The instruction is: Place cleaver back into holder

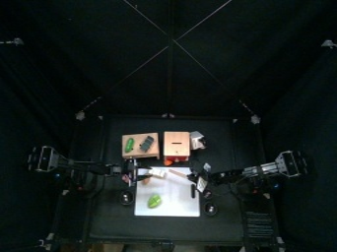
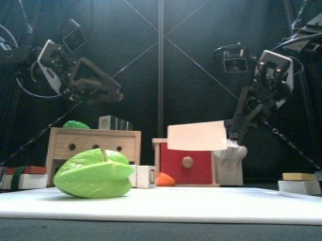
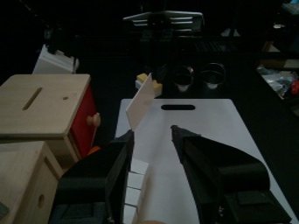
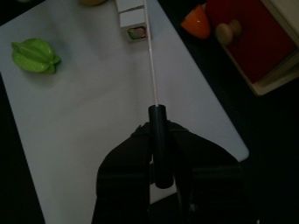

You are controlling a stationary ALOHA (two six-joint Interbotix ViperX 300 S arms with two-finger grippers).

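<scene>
The right gripper (image 4: 158,179) has its jaws closed on the dark handle of the cleaver (image 4: 155,83), and its wrist view looks straight along the blade's thin edge, which stretches out over the white cutting board (image 4: 105,114). In the front view the cleaver (image 2: 199,136) shows its broad pale face, hanging in the air from the right gripper (image 2: 234,132) just in front of and above the holder (image 2: 189,162), which appears there as a reddish block with a round knob, standing behind the cutting board (image 2: 189,204). Whether the blade touches the holder cannot be told from that view. From above, the holder (image 1: 175,145) sits at the back of the table beside a paler wooden box (image 1: 140,145) bearing green shapes, and the cleaver's pale blade (image 1: 168,173) lies over the board just in front of it. The left gripper (image 3: 152,149) hangs above the board's left part with its jaws parted and nothing between them; its wrist view shows the board's handle slot (image 3: 179,108) ahead and the holder (image 3: 82,127) off to one side. A green star-shaped fruit (image 2: 96,174) rests on the board's near part, with a small white cube (image 2: 143,176) and an orange piece (image 2: 165,178) just beyond it.
</scene>
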